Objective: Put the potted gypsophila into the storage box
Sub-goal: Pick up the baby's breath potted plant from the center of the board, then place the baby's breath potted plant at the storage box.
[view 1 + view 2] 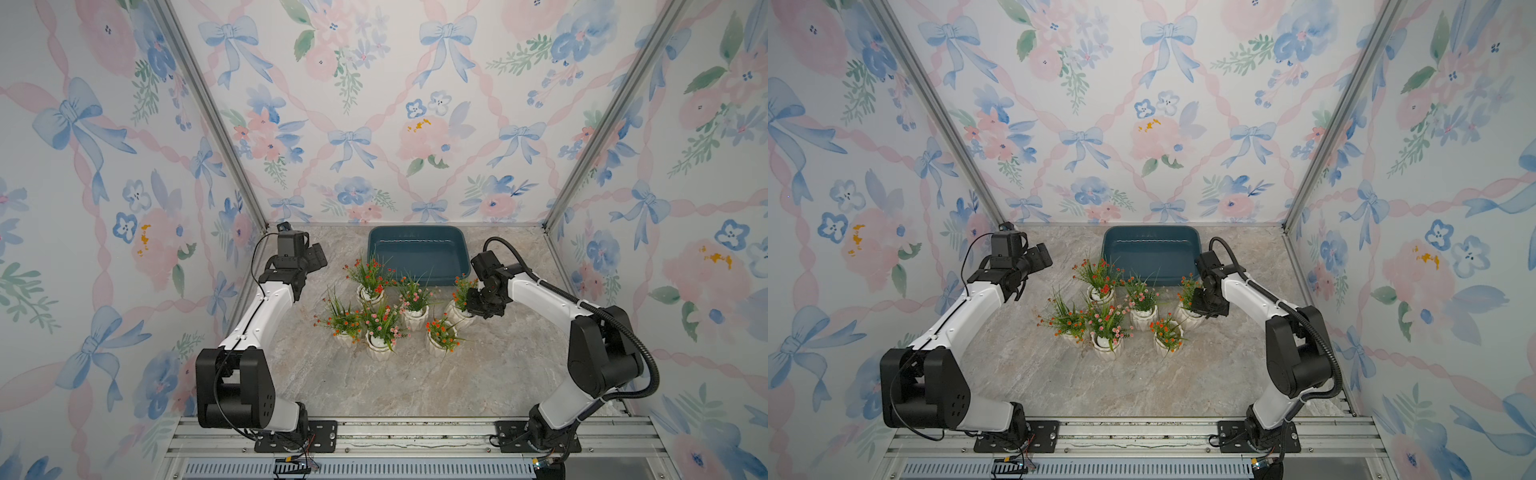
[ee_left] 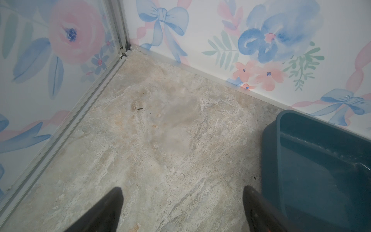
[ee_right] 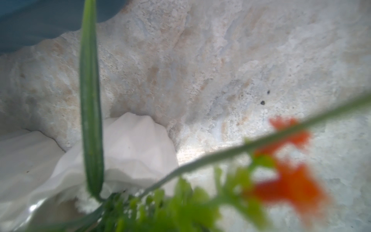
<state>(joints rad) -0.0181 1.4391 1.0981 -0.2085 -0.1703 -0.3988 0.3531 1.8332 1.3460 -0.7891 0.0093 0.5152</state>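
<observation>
Several potted gypsophila stand in white ribbed pots in the middle of the marble table, in front of the empty teal storage box [image 1: 415,229] [image 1: 1150,229]. My right gripper [image 1: 473,308] [image 1: 1200,306] is lowered onto the rightmost potted gypsophila [image 1: 456,318] [image 1: 1188,319] and is shut on the rim of its pot. In the right wrist view its white pot [image 3: 136,144] and blurred orange blossoms [image 3: 291,184] lie close below, and the fingers themselves are hidden. My left gripper [image 1: 319,254] [image 2: 183,188] hangs open above the back left of the table with nothing between its fingers.
The other pots crowd close to the held one, the nearest being the pink-flowered pot [image 1: 415,316] and the front right pot [image 1: 440,343]. Floral walls close in the back and both sides. The box's corner [image 2: 279,128] lies beside my left gripper.
</observation>
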